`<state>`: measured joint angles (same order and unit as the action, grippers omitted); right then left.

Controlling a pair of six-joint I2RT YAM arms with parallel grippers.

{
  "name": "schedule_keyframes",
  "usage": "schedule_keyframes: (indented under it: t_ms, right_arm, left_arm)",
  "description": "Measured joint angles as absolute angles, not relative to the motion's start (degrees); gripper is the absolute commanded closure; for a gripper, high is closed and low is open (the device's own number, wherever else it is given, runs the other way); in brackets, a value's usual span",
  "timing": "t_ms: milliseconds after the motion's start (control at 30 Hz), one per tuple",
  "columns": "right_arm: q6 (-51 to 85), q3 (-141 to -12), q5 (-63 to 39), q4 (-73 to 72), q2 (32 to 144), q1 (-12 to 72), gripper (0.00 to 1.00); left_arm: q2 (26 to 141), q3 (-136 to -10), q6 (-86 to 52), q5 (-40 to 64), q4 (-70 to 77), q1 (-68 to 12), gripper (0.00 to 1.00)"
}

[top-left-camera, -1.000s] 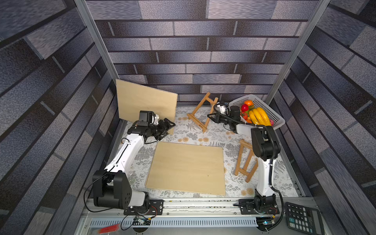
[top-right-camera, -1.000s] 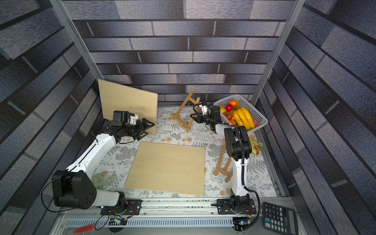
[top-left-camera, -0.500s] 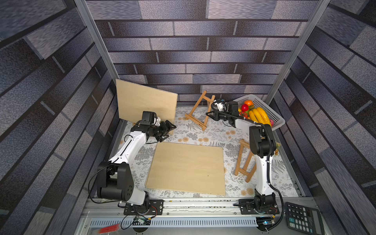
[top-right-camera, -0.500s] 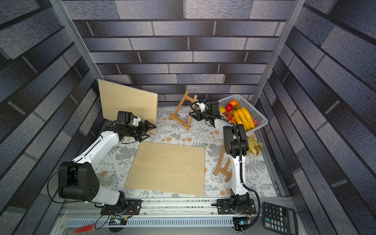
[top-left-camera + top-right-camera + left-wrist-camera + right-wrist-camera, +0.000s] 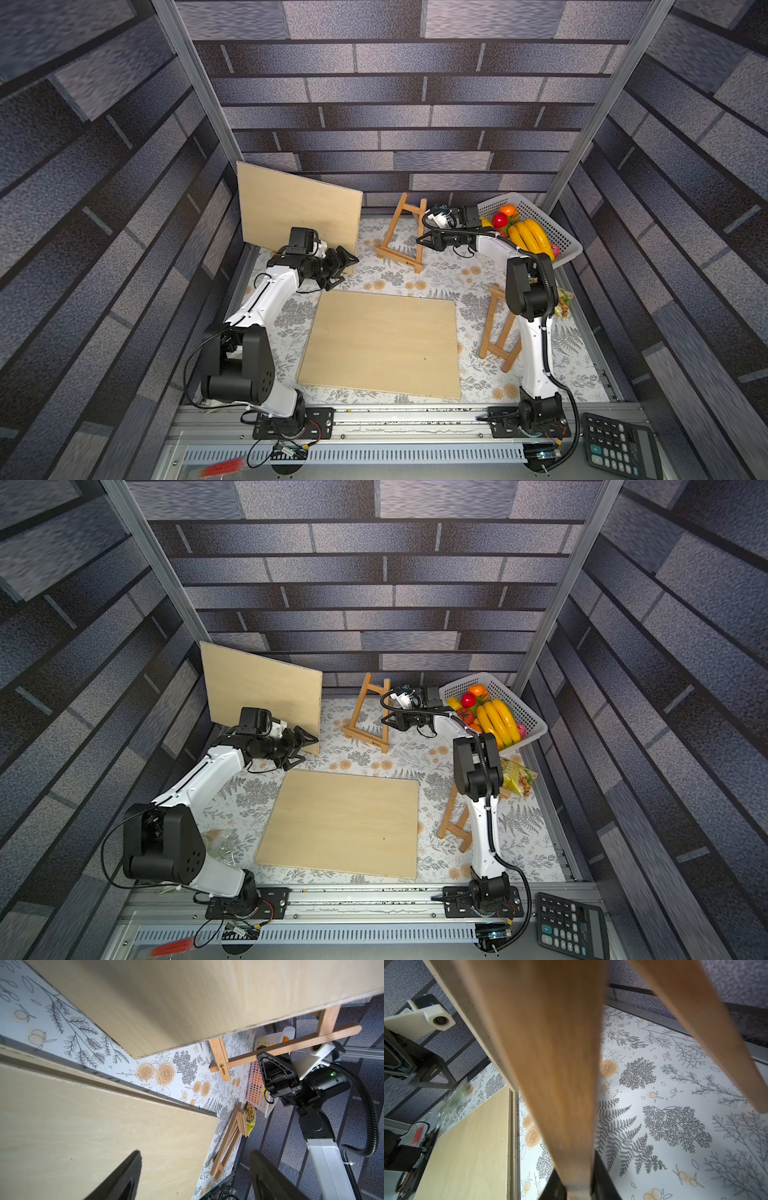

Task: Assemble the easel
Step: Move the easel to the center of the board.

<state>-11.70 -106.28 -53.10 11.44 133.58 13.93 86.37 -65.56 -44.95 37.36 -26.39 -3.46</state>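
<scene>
Right gripper (image 5: 424, 240): clamped on one leg of the easel (image 5: 398, 237), upright at the rear between upright board (image 5: 297, 214) and fruit basket (image 5: 555, 232) | left gripper (image 5: 344, 266): jaws wide, empty, beside that board's corner | risk: we judge the one-leg hold may twist or topple the easel; a left-arm nudge could fell the board.

In the right wrist view the light-brown wooden easel leg (image 5: 560, 1064) looms blurred and runs off the edge, leaving only two dark slivers of the right gripper (image 5: 578, 1184) beside it. In the left wrist view the left gripper (image 5: 194, 1176) shows only as soft black fingers (image 5: 124, 1178) cut by the edge. In both top views the right arm's black link (image 5: 528, 286) covers part of the flat-lying wooden easel (image 5: 489, 318) and, in a top view, most of the yellow-green snack packet (image 5: 564, 296). The red thing (image 5: 222, 471) at the front edge is only a smear.
</scene>
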Motion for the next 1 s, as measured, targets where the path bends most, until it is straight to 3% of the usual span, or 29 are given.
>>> schedule_keyframes:
  t_ms: [100, 233, 467, 500, 700, 833, 1000]
  right_arm:
    - [-11.86, -108.68, -53.25, 12.93, 135.44, 13.91, 0.72]
    - [-12.01, -109.78, -52.23, 14.61, 137.51, 13.93, 0.43]
    - [-11.9, -106.78, -49.84, 14.0, 136.81, 13.85, 0.2]
    - [-11.57, -105.51, -49.56, 13.3, 136.35, 13.76, 0.01]
    - [-2.55, -89.54, -47.48, 0.93, 127.98, 11.9, 0.0]
    - [6.24, -78.87, -42.89, -5.78, 116.81, 8.56, 0.0]
    - [13.43, -80.6, -36.32, 6.13, 103.42, 5.98, 0.0]
  left_arm:
    - [86.37, -65.56, -44.77, 37.52, -26.48, -3.03, 0.17]
    - [86.41, -65.63, -44.34, 37.52, -26.81, -2.57, 0.17]
    - [86.59, -65.82, -43.9, 37.5, -27.05, -2.52, 0.17]
    - [86.59, -65.82, -43.9, 37.52, -27.05, -2.52, 0.17]
    - [86.59, -65.82, -43.88, 37.5, -26.96, -2.52, 0.16]
    - [86.32, -65.82, -43.35, 36.99, -27.31, -2.52, 0.15]
    - [82.61, -65.19, -41.52, 33.58, -30.28, -2.55, 0.09]
